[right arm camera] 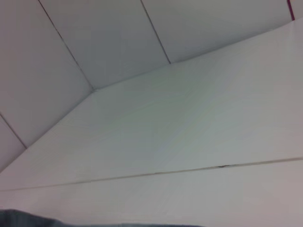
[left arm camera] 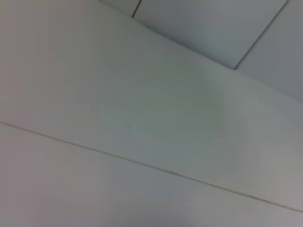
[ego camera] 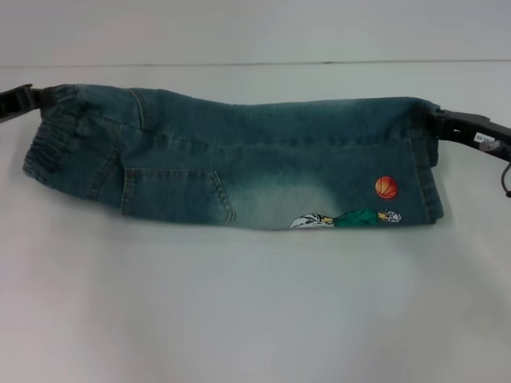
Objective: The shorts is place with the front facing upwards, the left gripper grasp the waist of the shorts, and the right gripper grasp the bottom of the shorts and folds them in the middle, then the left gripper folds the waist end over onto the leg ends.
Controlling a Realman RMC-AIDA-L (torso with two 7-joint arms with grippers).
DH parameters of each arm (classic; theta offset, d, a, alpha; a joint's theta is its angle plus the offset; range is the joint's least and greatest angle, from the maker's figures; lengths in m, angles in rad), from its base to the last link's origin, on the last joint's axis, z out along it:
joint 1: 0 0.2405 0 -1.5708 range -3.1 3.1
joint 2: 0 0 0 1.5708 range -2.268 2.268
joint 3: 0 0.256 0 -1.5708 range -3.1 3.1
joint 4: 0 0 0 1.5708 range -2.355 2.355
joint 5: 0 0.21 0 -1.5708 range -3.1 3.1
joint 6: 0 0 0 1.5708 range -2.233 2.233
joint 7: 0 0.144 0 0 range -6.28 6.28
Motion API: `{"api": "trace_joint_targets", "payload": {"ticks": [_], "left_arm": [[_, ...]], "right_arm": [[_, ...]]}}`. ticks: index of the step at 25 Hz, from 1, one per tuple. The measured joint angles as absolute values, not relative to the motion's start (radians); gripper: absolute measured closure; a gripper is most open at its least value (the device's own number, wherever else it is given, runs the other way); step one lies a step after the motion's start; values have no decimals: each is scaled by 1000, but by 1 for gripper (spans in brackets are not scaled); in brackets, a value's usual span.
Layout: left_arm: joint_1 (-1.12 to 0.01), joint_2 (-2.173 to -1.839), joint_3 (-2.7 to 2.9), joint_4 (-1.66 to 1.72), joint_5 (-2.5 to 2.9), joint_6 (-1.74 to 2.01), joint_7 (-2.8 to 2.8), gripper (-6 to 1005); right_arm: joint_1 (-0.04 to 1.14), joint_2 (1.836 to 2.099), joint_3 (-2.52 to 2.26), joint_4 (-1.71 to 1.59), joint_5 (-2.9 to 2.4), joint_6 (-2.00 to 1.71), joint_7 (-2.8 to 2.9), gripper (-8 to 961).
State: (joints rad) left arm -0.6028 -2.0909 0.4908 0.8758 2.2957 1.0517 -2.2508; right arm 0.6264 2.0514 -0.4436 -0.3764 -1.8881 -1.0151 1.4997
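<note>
Denim is caught at both ends: the left gripper (ego camera: 41,99) has its jaws clenched on the elastic waist corner of the shorts (ego camera: 239,159), and the right gripper (ego camera: 441,121) has its jaws clenched on the far corner of the leg hem. Between the two sets of jaws the shorts stretch in a long band, folded lengthwise, the fold edge running from one gripper to the other along the far side. Nearer the left jaws lie the gathered waistband and a patch pocket; nearer the right jaws sit an orange basketball patch (ego camera: 386,187) and a green cartoon patch (ego camera: 351,218) at the near edge. The cloth's far edge is held above the white table (ego camera: 239,319). A sliver of denim shows in the right wrist view.
</note>
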Motion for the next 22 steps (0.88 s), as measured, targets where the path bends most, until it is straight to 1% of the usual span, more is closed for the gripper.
{"api": "trace_joint_targets", "payload": {"ticks": [6, 12, 22], "left_arm": [[-603, -2102, 532, 876, 2294, 1001, -2248, 975], [-605, -2122, 544, 876, 2294, 952, -2225, 974], [-603, -2132, 551, 876, 2293, 888, -2220, 975]], "right_arm": [[639, 2067, -449, -350, -1872, -952, 1473, 907], [646, 2083, -444, -344, -1845, -921, 1443, 904], [640, 2085, -442, -330, -1809, -887, 1421, 899]]}}
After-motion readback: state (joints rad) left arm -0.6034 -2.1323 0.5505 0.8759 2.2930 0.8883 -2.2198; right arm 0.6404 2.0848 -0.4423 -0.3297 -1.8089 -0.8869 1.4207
